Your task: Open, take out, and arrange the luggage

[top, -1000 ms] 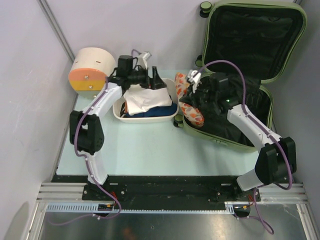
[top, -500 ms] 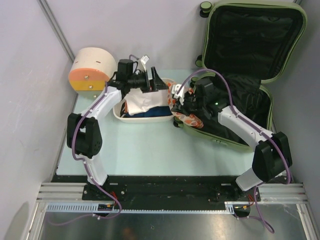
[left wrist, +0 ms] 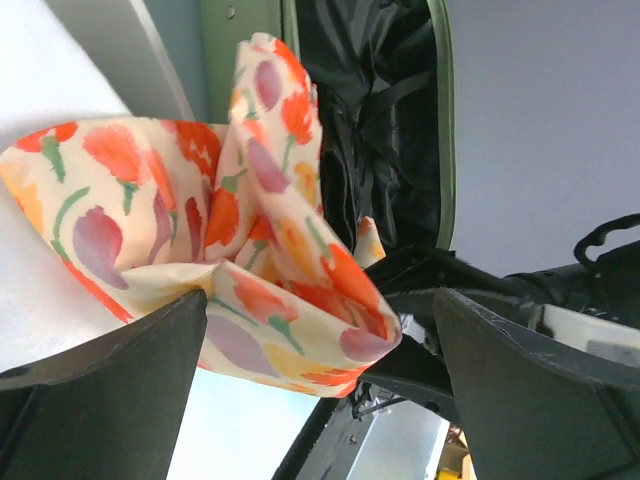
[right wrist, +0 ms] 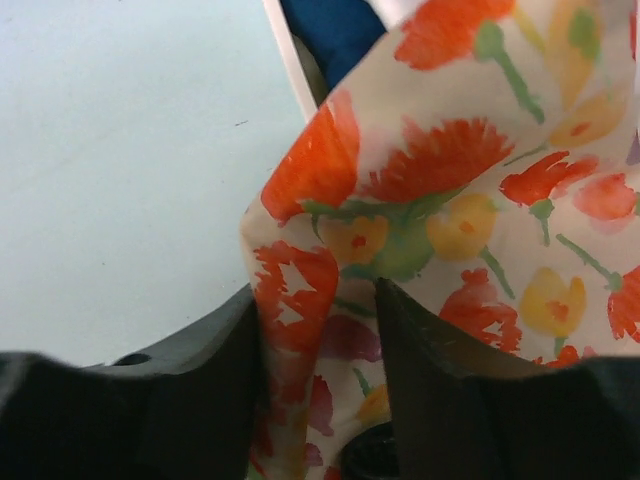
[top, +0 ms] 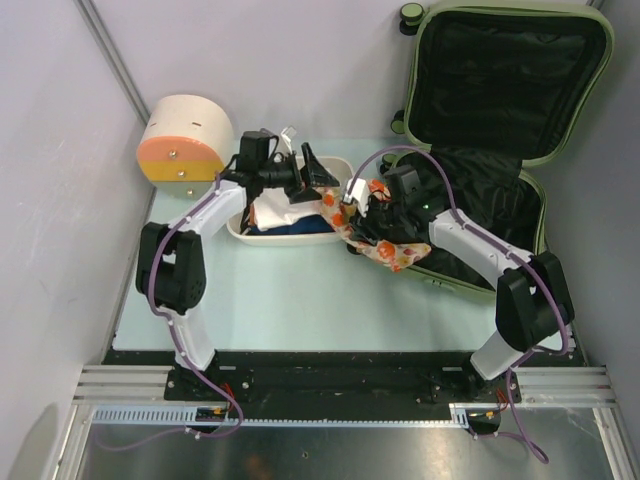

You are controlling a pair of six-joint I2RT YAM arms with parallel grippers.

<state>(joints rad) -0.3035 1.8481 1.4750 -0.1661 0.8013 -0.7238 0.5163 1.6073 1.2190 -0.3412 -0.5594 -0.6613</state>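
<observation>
Pale green tabletop, from above: the olive-green hard-shell luggage lies open at one o'clock, its lid raised. My left gripper gapes wide before an orange-flowered cream cloth. That cloth runs between the fingers of my right gripper; whether they clamp it, I cannot tell.

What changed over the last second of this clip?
The right gripper carried the floral cloth left, out of the luggage toward the white tub; its grip now looks unclear. The open left gripper moved toward the front to meet it. Luggage, tub, drawer box unmoved.
</observation>
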